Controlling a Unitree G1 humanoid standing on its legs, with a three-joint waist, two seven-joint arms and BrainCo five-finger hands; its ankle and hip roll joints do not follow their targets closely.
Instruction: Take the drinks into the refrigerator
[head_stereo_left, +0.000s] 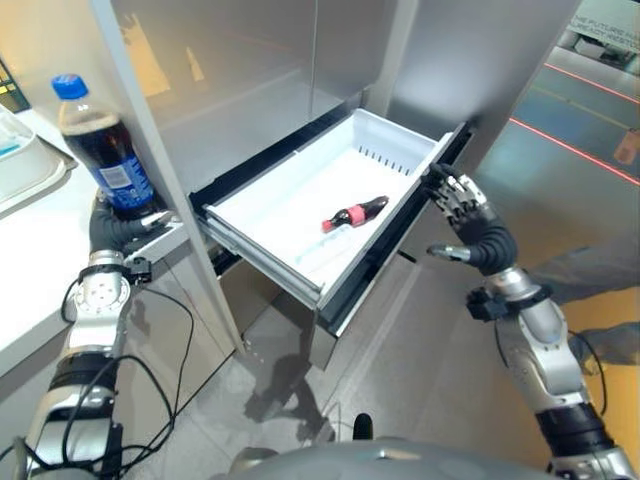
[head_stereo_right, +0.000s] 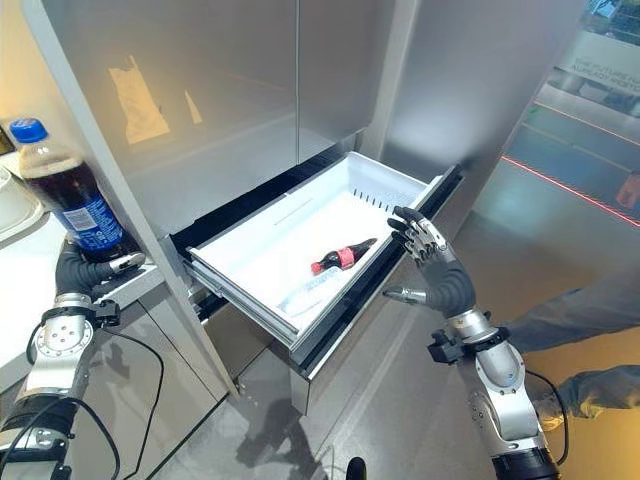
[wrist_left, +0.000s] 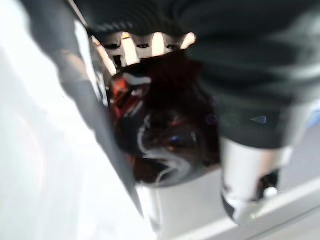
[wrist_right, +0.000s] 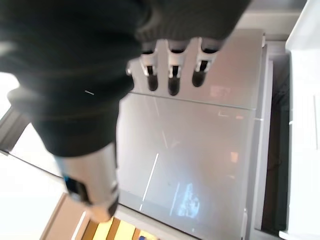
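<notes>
A large cola bottle with a blue cap and blue label stands upright at the counter's edge on the left. My left hand is open round its base, and in the left wrist view the dark bottle sits between fingers and thumb. The refrigerator's drawer is pulled out, with a white bin inside. In the bin lies a small cola bottle with a red label, on its side. My right hand is open with straight fingers, by the drawer's right front corner.
A white counter with a pale tray lies to the left. Steel refrigerator doors rise above the drawer. Something clear lies beside the small bottle. A person's legs are at the right on the grey floor.
</notes>
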